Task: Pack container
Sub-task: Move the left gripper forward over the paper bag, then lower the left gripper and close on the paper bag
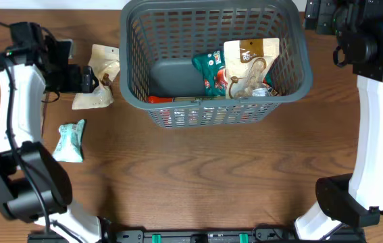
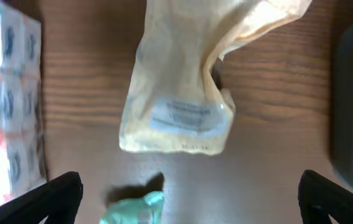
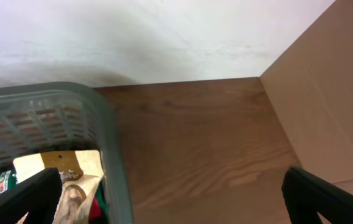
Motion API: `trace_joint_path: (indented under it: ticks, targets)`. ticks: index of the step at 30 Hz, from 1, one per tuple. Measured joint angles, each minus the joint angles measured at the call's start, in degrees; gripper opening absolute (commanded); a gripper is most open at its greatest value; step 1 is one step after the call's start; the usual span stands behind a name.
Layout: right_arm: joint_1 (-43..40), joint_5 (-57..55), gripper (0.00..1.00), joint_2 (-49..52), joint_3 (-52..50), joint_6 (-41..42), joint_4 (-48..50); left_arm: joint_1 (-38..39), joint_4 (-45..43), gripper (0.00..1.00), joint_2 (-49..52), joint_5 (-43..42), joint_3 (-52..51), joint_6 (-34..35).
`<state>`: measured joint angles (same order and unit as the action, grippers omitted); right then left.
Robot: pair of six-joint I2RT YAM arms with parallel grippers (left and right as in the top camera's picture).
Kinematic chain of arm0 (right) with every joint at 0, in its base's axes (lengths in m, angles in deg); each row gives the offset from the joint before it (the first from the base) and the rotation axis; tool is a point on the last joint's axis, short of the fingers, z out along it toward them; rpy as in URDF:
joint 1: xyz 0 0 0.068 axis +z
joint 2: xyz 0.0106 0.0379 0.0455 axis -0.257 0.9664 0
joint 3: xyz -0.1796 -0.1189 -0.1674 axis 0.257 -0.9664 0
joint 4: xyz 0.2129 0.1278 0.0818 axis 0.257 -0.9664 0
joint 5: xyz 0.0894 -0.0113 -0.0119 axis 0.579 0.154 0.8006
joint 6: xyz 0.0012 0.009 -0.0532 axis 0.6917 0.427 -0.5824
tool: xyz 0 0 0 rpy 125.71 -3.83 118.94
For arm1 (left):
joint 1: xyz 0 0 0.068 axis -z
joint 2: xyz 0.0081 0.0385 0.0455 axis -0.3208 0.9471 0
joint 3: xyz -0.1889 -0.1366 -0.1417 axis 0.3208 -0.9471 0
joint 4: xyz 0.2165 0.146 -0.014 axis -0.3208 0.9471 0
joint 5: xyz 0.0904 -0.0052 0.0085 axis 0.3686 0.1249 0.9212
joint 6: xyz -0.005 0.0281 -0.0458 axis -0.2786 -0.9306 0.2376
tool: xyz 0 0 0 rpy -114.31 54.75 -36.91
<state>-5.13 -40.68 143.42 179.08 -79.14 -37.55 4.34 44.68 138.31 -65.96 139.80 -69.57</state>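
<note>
Step in hand: picking up the next item, left side. The basket (image 1: 129, 74) sits at the far middle of the table (image 1: 198, 175). It is partly filled, with snack packs (image 1: 242, 67) bunched in its right half and the left part of its floor bare.

The left gripper (image 2: 190, 185) is spread wide and empty, hovering just short of a crumpled beige pouch (image 2: 182, 93) that lies just beside the basket's left wall. A small green pack (image 1: 69, 142) lies nearer the robot, apart from the pouch (its tip shows low between the jaws in the left wrist view).

The right gripper (image 3: 171, 177) is also spread and empty, off the basket's far right corner and not involved.

Next move, my read: bring the left gripper forward so the jaws straddle the pouch, then drop, close, lift and carry it right over the rim. The pouch looks limp, so a pinch across its narrower middle seems safest. At least three items look left outside the basket.
</note>
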Motion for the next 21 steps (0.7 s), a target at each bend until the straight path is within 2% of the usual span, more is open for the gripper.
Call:
trace_joint_path:
  ticks: [10, 21]
  targets:
    - [0.0, 0.0, 0.99, 0.0, 0.0, 0.0, 0.0, 1.0, -1.9, 0.98, 5.8, 0.7, 4.5, -5.0]
    - [0.0, 0.0, 0.99, 0.0, 0.0, 0.0, 0.0, 7.4, -2.3, 0.98, 13.4, 0.6, 5.4, -10.5]
